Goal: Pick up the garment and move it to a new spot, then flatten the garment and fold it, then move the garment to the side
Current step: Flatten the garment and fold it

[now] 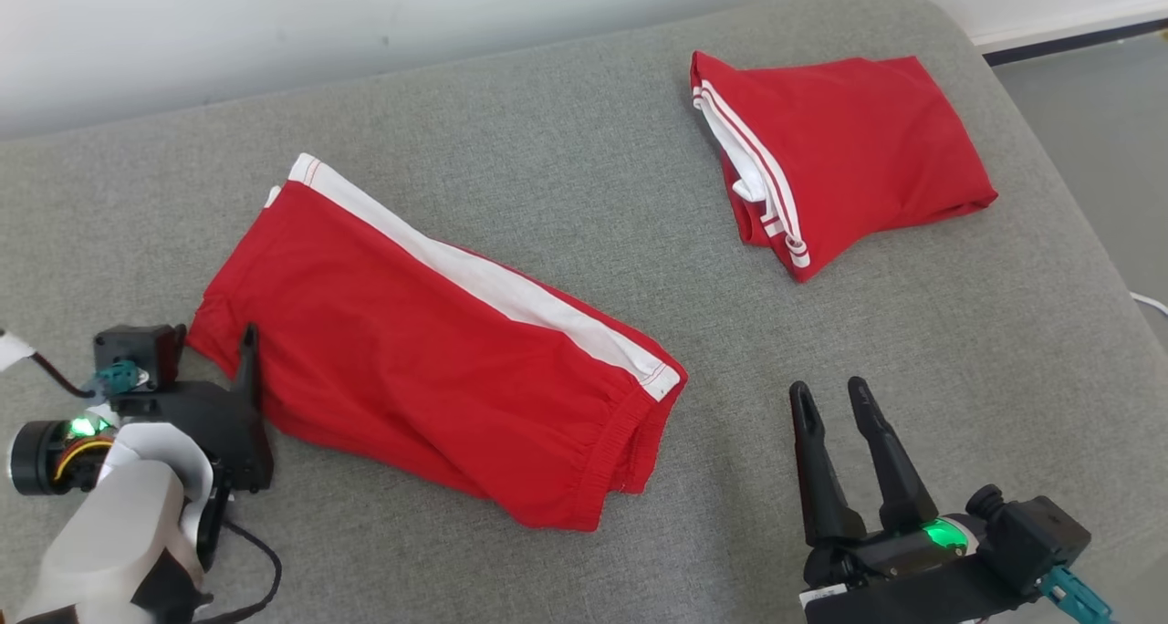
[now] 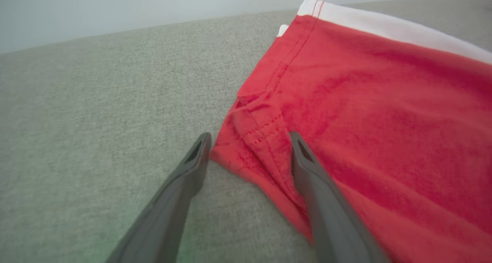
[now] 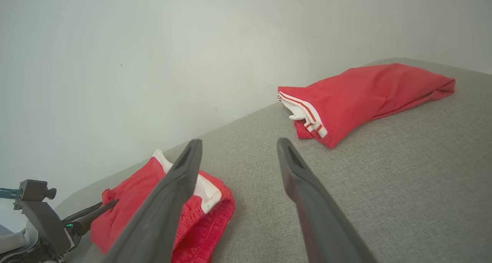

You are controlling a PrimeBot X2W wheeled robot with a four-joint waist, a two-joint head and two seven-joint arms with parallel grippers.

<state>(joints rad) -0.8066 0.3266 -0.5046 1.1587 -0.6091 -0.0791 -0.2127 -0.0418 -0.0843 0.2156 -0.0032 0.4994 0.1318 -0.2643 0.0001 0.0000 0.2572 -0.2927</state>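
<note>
A red garment [image 1: 411, 350] with a white side stripe lies flat on the grey cushion, left of centre. Its near-left corner [image 2: 250, 155] sits between the fingers of my open left gripper [image 1: 246, 341], whose tips are low over the hem. In the left wrist view one finger [image 2: 307, 167] lies over the red cloth and the other rests on bare cushion, with the left gripper [image 2: 250, 138] gripping nothing. My right gripper [image 1: 829, 389] hovers open and empty to the right of the garment's elastic waistband. The right wrist view shows the garment [image 3: 130, 193] past the right gripper [image 3: 238, 143].
A second red garment [image 1: 849, 150] [image 3: 357, 94], folded and white-striped, lies at the cushion's back right. The grey cushion [image 1: 547, 131] ends at a pale wall behind and drops to the floor [image 1: 1095, 104] on the right. Bare cushion separates the two garments.
</note>
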